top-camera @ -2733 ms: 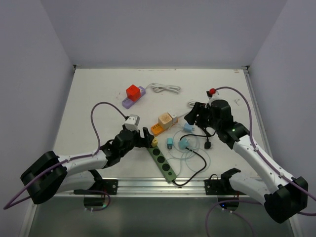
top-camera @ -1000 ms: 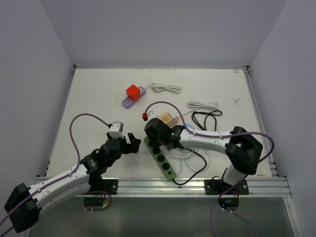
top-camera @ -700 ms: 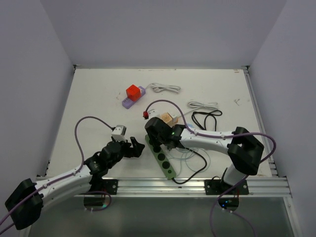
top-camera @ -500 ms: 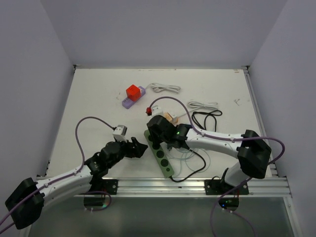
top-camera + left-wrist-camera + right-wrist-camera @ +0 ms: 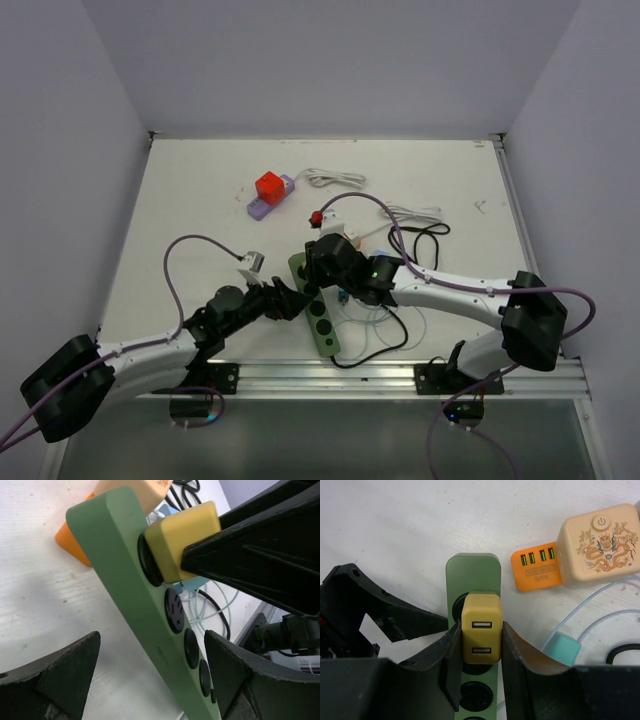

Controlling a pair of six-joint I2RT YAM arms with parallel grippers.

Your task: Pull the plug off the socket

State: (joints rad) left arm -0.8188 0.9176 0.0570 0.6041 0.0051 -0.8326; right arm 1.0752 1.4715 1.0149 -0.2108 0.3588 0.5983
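One green power strip (image 5: 318, 308) lay in the lower middle of the top view, and one yellow plug (image 5: 480, 628) sat in the socket at its far end, not pulled out. The right gripper (image 5: 480, 626) had its two fingers (image 5: 451, 652) pressed against the plug's sides, gripping it. The left gripper (image 5: 150, 655) had its fingers spread wide, one on each side of the strip; whether they touched it could not be told. In the left wrist view at least three free sockets ran down the strip below the plug.

Just right of the strip's far end lay one orange-and-cream charger (image 5: 580, 545) and one teal plug (image 5: 565, 647). Toward the upper middle of the table (image 5: 200, 190) sat one red cube on a purple base (image 5: 270, 190), with two white cable bundles (image 5: 335, 178) and one black cable (image 5: 420, 235) to its right.

Compared with 2.7 s earlier, the right arm had come over from the right side of the table to the strip. Over the last half second the left gripper had edged closer to the strip, and the strip's near end had swung slightly left.
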